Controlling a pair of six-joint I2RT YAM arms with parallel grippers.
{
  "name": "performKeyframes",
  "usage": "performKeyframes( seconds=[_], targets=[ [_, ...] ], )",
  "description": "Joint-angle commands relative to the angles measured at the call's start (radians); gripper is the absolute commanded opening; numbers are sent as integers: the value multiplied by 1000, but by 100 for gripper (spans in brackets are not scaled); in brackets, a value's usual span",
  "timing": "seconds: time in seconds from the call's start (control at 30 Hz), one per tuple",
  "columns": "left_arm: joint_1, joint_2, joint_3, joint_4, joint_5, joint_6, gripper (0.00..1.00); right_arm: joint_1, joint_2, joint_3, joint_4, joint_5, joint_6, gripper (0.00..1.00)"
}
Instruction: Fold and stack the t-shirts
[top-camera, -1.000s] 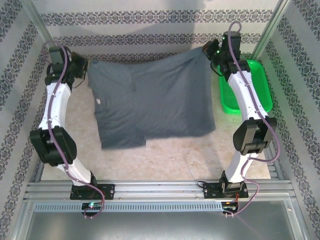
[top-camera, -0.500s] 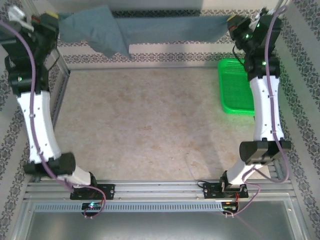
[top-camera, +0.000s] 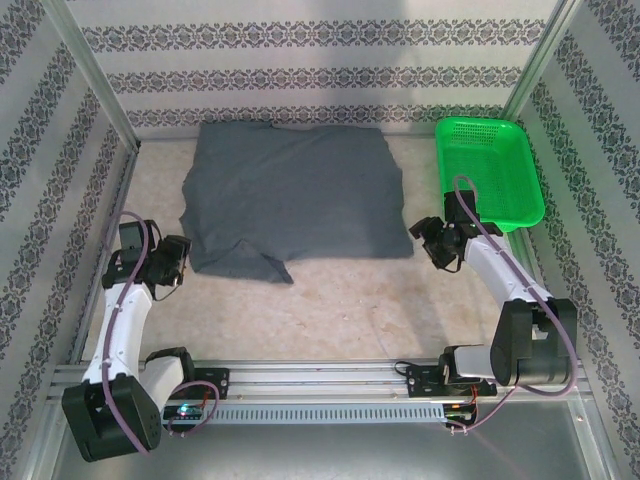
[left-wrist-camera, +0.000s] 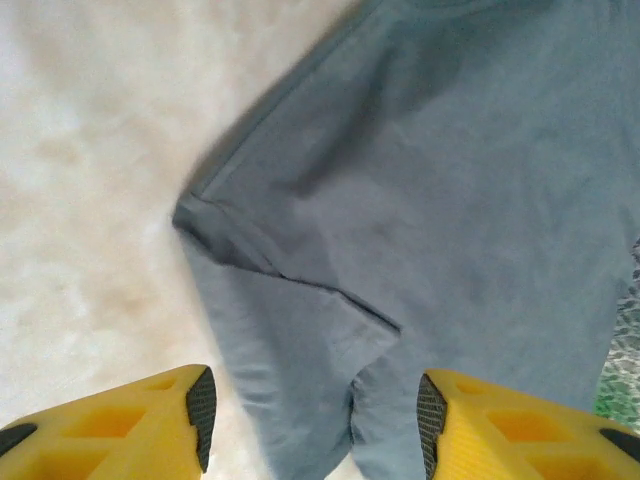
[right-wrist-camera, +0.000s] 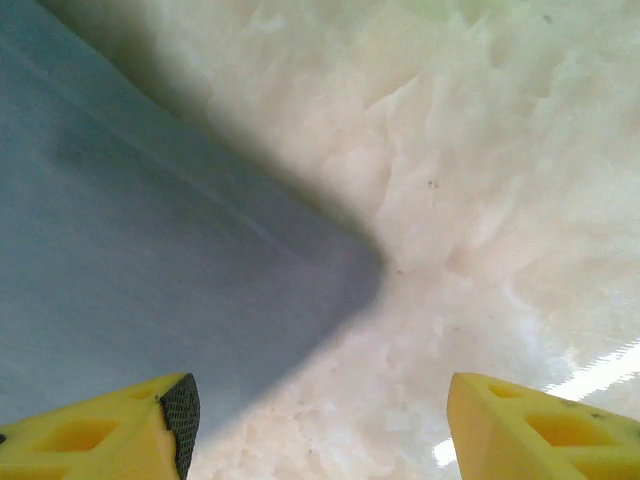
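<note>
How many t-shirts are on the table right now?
1. The plain slate-grey cloth t-shirt lies at the far middle of the table, left of the green plastic basket; anything under it would be hidden.

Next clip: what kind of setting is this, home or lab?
Probably a lab robot cell: aluminium rails at the near edge, patterned panels walling the table, a t-shirt and green basket as props.
</note>
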Motion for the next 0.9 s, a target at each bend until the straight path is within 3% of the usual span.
performKeyframes(
  seconds=[0.0,0.17,0.23,0.33,0.57,0.87],
  targets=[
    [-31,-59,24,-44,-10,44,53,37,-52,38,-79,72,-92,65],
    [-59,-7,47,-61,-4,49,35,117,-59,46,-75,96,-96,53],
    [-60,56,56,-56,7,58,32,156,-28,45,-54,84,-81,48],
    [-66,169,87,-16,20,72,30,229,38,48,-24,68,-31,39],
    [-72,433,214,104,-13,129,32,358,255,106,53,61,93,38],
    [-59,758,349,124,-7,198,34,331,605,378,-115,109,87,39]
  ],
)
